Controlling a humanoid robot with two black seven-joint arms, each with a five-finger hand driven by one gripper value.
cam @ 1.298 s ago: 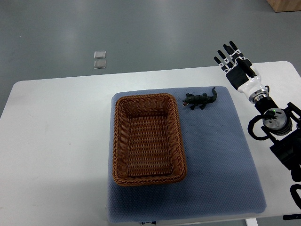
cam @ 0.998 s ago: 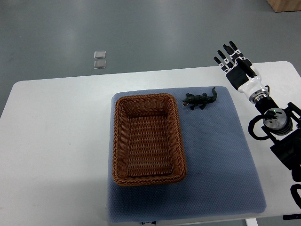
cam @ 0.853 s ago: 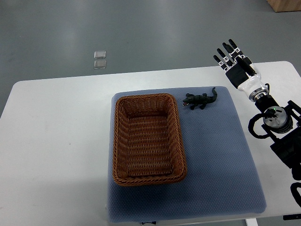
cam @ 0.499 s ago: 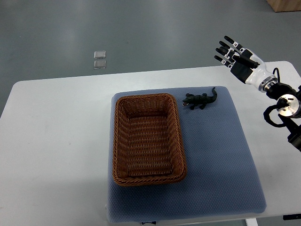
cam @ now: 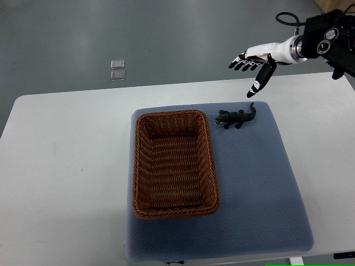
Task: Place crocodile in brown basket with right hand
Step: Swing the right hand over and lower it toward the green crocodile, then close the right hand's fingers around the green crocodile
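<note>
The grey floor (cam: 177,33) fills the far part of the top view, smooth and faintly glossy. Nearer, a white desk (cam: 66,166) with rounded corners spans almost the full width. On it lies a blue-grey mat (cam: 255,188), roughly square, with a fine dimpled weave. On the left part of the mat stands the brown basket (cam: 135,166), a rectangular wicker tray with a braided rim, sloping woven walls and nothing inside.

The right arm enters at the upper right corner as dark housing and a cable, then a white forearm running almost level toward the left. The right hand (cam: 259,57) hangs over the far edge of the desk. Its black-tipped fingers (cam: 237,64) are stretched out and slightly fanned, pointing left, while the thumb drops down toward the mat. The hand is wide open and holds nothing.

The crocodile (cam: 236,117), a small dark green toy with a bumpy back and an upcurved tail, lies on the mat just right of the basket's far right corner, outside it. It sits below the thumb in the picture, clear of the hand.

Two small pale square tiles (cam: 117,70) lie on the floor beyond the desk.

Half a second ago the hand was farther right with its fingers angled up and left. It has since swung left and turned palm-down, nearer the crocodile. The basket and crocodile have not moved.
</note>
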